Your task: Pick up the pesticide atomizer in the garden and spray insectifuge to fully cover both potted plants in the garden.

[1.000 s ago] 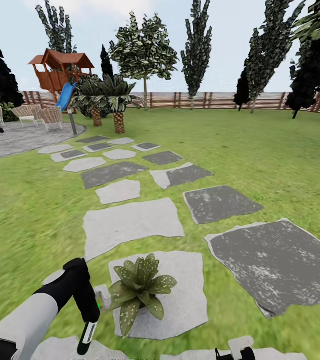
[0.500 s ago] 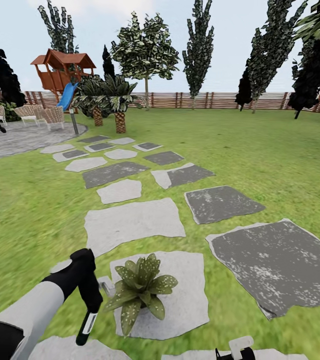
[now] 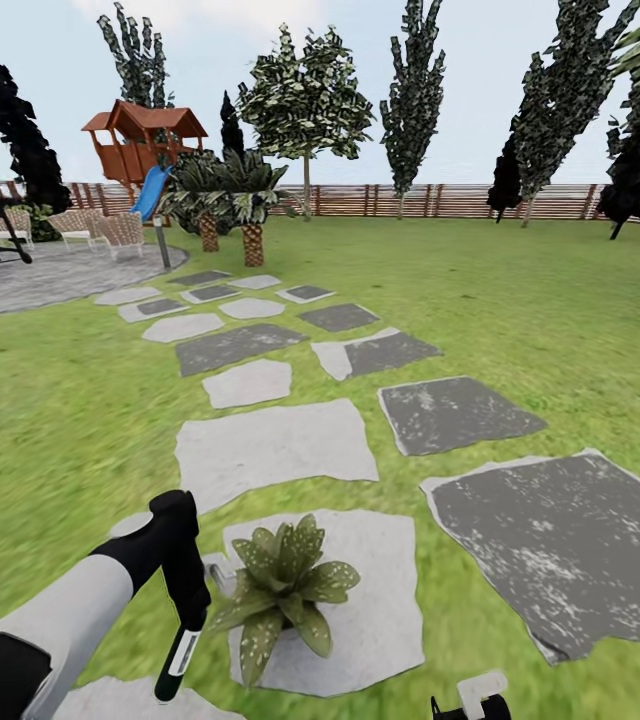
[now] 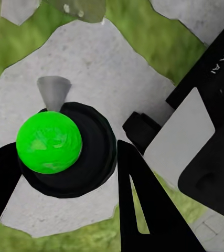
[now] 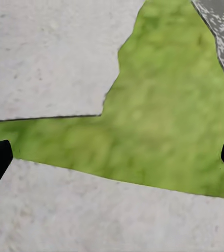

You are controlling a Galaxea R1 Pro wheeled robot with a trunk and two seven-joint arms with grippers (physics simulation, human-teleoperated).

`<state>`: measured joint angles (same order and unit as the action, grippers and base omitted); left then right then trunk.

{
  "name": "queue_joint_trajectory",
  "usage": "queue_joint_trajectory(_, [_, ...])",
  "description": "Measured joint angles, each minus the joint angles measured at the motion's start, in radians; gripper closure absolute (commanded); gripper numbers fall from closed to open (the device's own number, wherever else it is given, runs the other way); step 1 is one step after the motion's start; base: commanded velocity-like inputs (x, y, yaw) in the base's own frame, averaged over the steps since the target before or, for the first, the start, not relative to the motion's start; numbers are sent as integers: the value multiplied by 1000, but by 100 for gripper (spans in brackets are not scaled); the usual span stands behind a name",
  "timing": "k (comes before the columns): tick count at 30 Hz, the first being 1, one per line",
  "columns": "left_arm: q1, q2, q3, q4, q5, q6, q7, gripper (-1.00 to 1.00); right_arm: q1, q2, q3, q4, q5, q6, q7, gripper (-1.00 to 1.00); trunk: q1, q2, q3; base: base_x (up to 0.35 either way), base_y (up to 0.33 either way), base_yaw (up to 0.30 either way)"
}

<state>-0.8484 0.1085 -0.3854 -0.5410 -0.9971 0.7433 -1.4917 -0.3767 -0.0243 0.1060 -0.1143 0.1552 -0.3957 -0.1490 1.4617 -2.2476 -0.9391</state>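
The left end effector point(image 3: 185, 590) is clenched around the pesticide atomizer point(image 3: 178, 655), held just left of a potted plant point(image 3: 285, 590) on a pale stepping stone point(image 3: 380, 600); the right end effector point(image 5: 112, 157) hangs released, fingers wide apart, above lawn point(image 5: 164, 121) between stones.

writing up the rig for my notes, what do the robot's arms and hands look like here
The left arm is a rounded light-grey forearm ending in a glossy black wrist and left hand. In the left wrist view its fingers are flat black wedges. The right hand shows two black fingertips at the frame's edges; the head view shows a white and black part of it. No cables visible.
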Motion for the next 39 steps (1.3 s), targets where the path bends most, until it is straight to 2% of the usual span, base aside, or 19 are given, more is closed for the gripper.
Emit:
queue_joint_trajectory(8, [0,0,-2,0,-2,1,1,100,0,0,1,0,0,0,0,-100,0,0,0,107,-239,93])
queue_joint_trajectory(10, [0,0,-1,0,-25,1,1,100,0,0,1,0,0,0,0,-100,1,0,0,-73,-267,264])
queue_joint_trajectory(12, [-1,-2,1,0,-75,7,-5,100,0,0,1,0,0,0,0,-100,1,0,0,-74,-107,124])
queue_joint_trajectory(14, [0,-3,2,0,-91,8,-8,100,0,0,1,0,0,0,0,-100,0,0,0,-22,-30,35])
queue_joint_trajectory(21, [13,-1,4,1,-101,11,11,100,0,0,1,0,0,0,1,-100,0,0,0,-2,-3,7])
queue_joint_trajectory(23, [14,-1,8,2,-109,49,61,100,0,0,1,0,0,0,1,-100,0,0,0,0,0,120])
queue_joint_trajectory(26, [14,0,13,3,-107,100,93,100,0,0,1,0,0,0,1,-100,0,0,0,0,0,240])
queue_joint_trajectory(31, [16,0,13,7,-103,114,99,100,0,0,1,0,0,0,1,-100,0,0,0,0,-18,191])
queue_joint_trajectory(39, [16,-3,12,15,-101,114,103,100,0,0,1,0,0,0,1,-100,0,0,0,0,-257,37])
